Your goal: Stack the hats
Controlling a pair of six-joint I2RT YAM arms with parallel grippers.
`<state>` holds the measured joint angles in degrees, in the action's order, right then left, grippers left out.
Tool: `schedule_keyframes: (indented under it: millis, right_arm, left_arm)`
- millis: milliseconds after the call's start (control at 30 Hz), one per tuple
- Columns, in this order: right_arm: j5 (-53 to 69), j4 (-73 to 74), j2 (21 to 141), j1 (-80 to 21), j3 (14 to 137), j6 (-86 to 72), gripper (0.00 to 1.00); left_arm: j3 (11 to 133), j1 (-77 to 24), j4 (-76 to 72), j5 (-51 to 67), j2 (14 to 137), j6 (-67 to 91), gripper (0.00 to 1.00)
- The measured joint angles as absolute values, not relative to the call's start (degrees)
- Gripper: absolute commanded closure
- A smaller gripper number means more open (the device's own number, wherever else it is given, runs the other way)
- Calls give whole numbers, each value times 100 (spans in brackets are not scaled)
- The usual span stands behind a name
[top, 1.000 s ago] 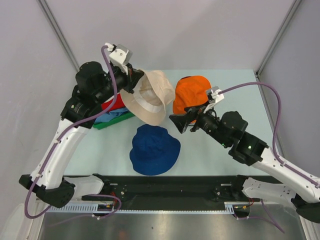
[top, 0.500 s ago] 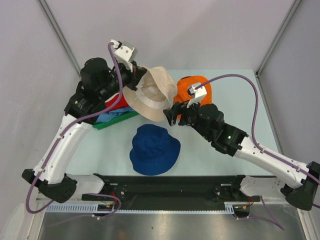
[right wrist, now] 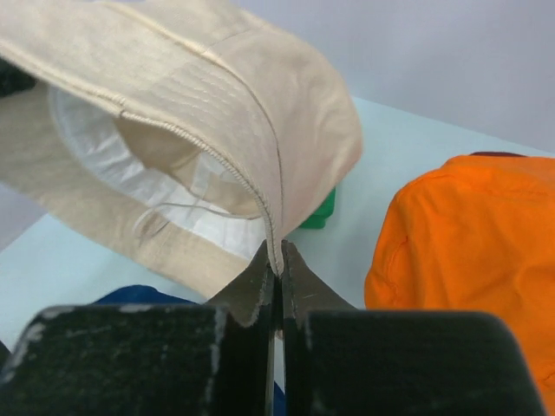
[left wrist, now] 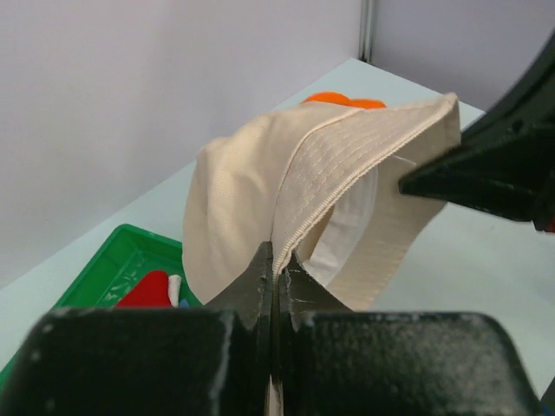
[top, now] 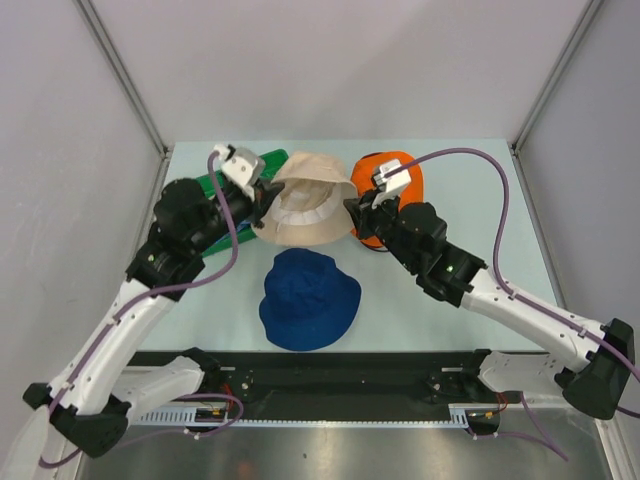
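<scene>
A beige hat (top: pixel 305 205) hangs in the air between my two arms, its white lining facing the top camera. My left gripper (top: pixel 264 205) is shut on the brim's left side (left wrist: pixel 299 227). On the opposite side my right gripper (top: pixel 352 208) is shut on the brim (right wrist: pixel 276 234). Below the beige hat a navy hat (top: pixel 308 298) lies flat on the table. An orange hat (top: pixel 398 180) lies behind my right gripper, also seen in the right wrist view as the orange hat (right wrist: pixel 473 243). A red hat (left wrist: pixel 149 290) shows in the green tray (left wrist: pixel 121 260).
The green tray (top: pixel 240 165) stands at the back left, mostly hidden by my left arm. Grey walls close in the table on the left, back and right. A black rail runs along the near edge (top: pixel 330 375).
My right gripper moved left to the beige hat's brim and shut on it. My left arm lowered the hat forward, so it now hangs stretched between both grippers.
</scene>
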<state>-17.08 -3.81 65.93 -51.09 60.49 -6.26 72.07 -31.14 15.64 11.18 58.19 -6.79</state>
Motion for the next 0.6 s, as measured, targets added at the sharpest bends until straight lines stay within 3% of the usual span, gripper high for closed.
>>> schedule_keyframes:
  millis: [333, 367, 500, 533, 600]
  right_arm:
    - [-1868, -775, 6316, -5841, 5026, -178, 100]
    - [-1898, -792, 6241, -5946, 4965, -137, 100]
    - [-2069, -897, 6001, -6440, 4788, 16, 100]
    - [-2147, -915, 5968, -6565, 4737, 62, 100]
    - [-2294, -943, 5951, -6768, 4657, 137, 100]
  left_arm:
    - [4869, -3116, 805, 1072, 4217, -679, 100]
    - [4716, -3118, 777, 1063, 4086, -624, 94]
    - [4519, -3120, 884, 982, 3857, -419, 93]
    - [4506, -3120, 961, 930, 3830, -357, 82]
    - [4453, -3124, 1135, 797, 3747, -257, 80]
